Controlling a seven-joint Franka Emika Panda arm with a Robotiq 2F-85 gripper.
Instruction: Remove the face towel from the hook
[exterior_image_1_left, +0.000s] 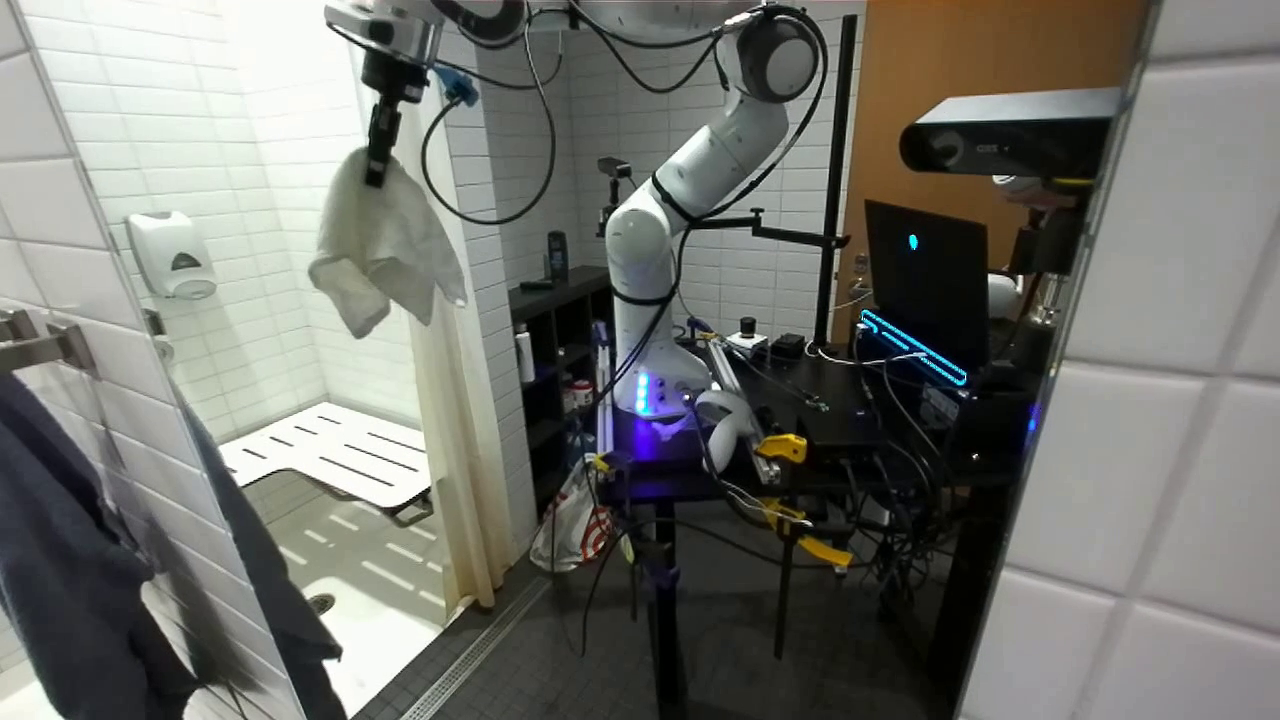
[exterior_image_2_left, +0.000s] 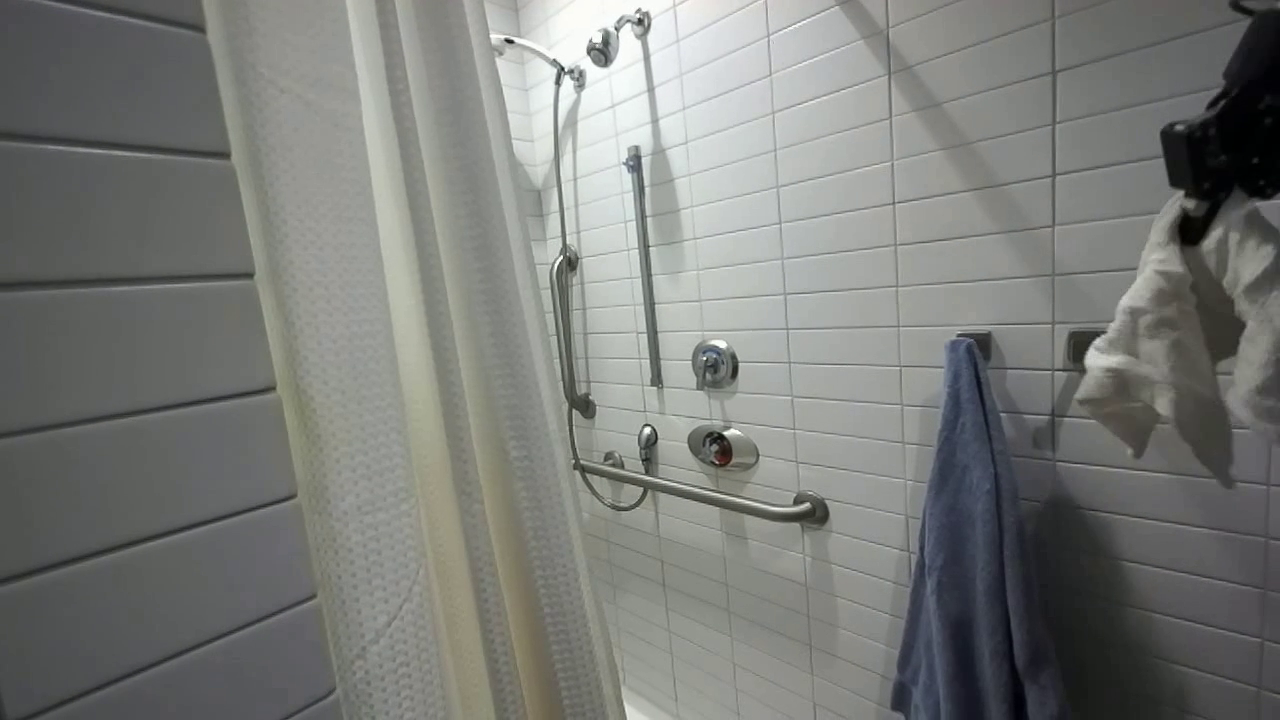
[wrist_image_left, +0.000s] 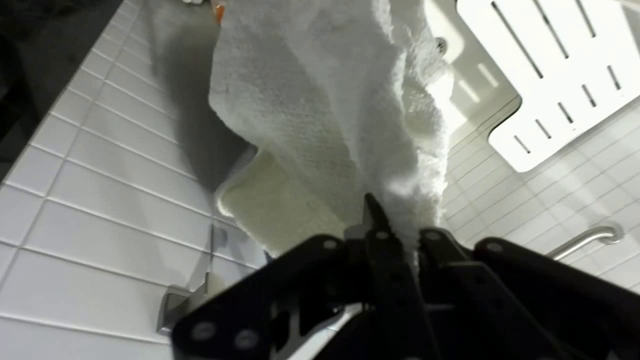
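The white face towel (exterior_image_1_left: 395, 245) hangs in the air from my gripper (exterior_image_1_left: 378, 172), with its corners drooping loosely. It also shows at the right edge of an exterior view (exterior_image_2_left: 1160, 340) and fills the upper middle of the wrist view (wrist_image_left: 320, 115). My gripper's dark fingers (wrist_image_left: 401, 222) are closed around the towel's gathered cloth. A square metal hook (exterior_image_2_left: 1086, 348) on the tiled wall is just left of the towel in that exterior view. In the wrist view a metal hook (wrist_image_left: 175, 310) is at the lower left, apart from the towel.
A blue towel (exterior_image_2_left: 975, 540) hangs from another wall hook (exterior_image_2_left: 974, 345). A cream shower curtain (exterior_image_1_left: 455, 420) hangs beside the arm. A white slatted seat (exterior_image_1_left: 335, 455) is in the shower. A grab bar (exterior_image_2_left: 710, 495) and soap dispenser (exterior_image_1_left: 172, 255) are on walls.
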